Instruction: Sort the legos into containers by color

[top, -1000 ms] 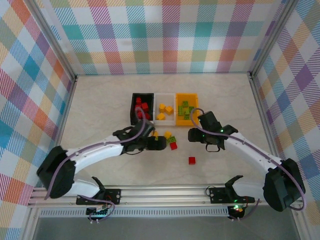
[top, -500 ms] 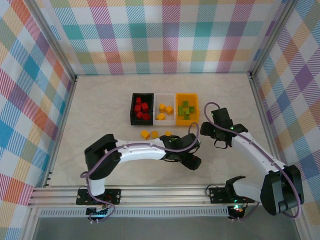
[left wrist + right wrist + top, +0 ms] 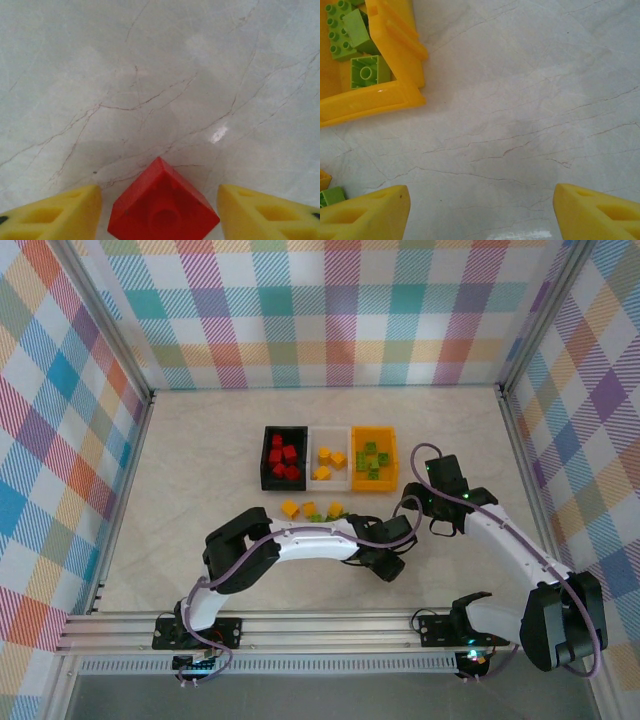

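Red and underside up, the lego (image 3: 162, 210) lies on the marbled table (image 3: 150, 75) between the yellow fingers (image 3: 55, 215) of the left gripper (image 3: 159, 189). It is turned diagonally, with one corner pointing straight away from the wrist camera. It looks about square, so no long axis can be made out, and its near corner is cut off by the bottom edge. A thin strip of table shows between the brick and one finger, while the other finger seems to meet its side corner; I cannot tell whether the claw already pinches it or merely flanks it. From above, the left arm (image 3: 300, 540) folds up from its base to a raised elbow, then reaches low and far across. It ends well to the near side of the orange bin (image 3: 374, 486), where the gripper head covers the brick. The right arm (image 3: 500, 540) bends in from the other side, and the right gripper (image 3: 480, 200) hangs just off the orange bin's near right corner, fingers spread wide over bare table. Green legos (image 3: 365, 72) lie inside that bin. Loose yellow-orange legos (image 3: 290, 508) and green bits (image 3: 316, 517) lie near its near left side, too small to tell their facing.
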